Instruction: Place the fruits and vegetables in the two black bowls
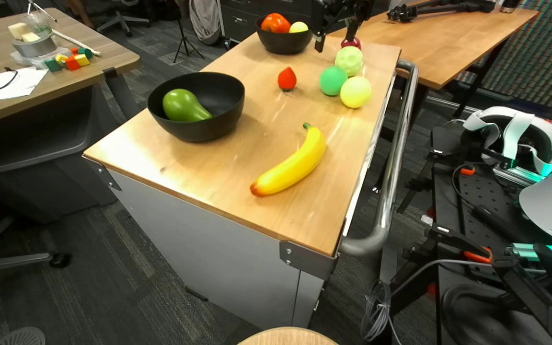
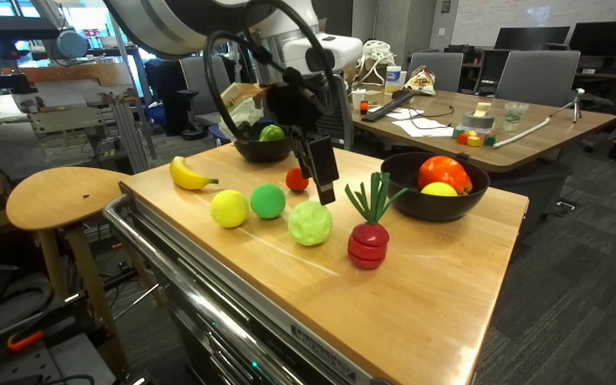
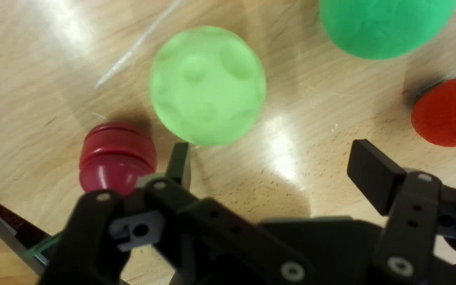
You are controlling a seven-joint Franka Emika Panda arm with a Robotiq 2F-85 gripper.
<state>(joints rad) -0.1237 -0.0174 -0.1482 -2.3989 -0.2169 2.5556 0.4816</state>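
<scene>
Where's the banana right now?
In an exterior view, the banana lies on the wooden tabletop, in front and to the right of the nearer black bowl, with the yellow ball farther back.

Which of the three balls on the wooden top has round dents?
The pale green ball, nearest the radish; the darker green ball and the yellow ball show no such dents.

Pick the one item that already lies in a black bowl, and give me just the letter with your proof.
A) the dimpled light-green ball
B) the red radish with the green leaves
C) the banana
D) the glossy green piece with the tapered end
D, since both exterior views show the glossy green piece inside a black bowl, while the banana, radish and dimpled ball rest on the wooden top.
</scene>
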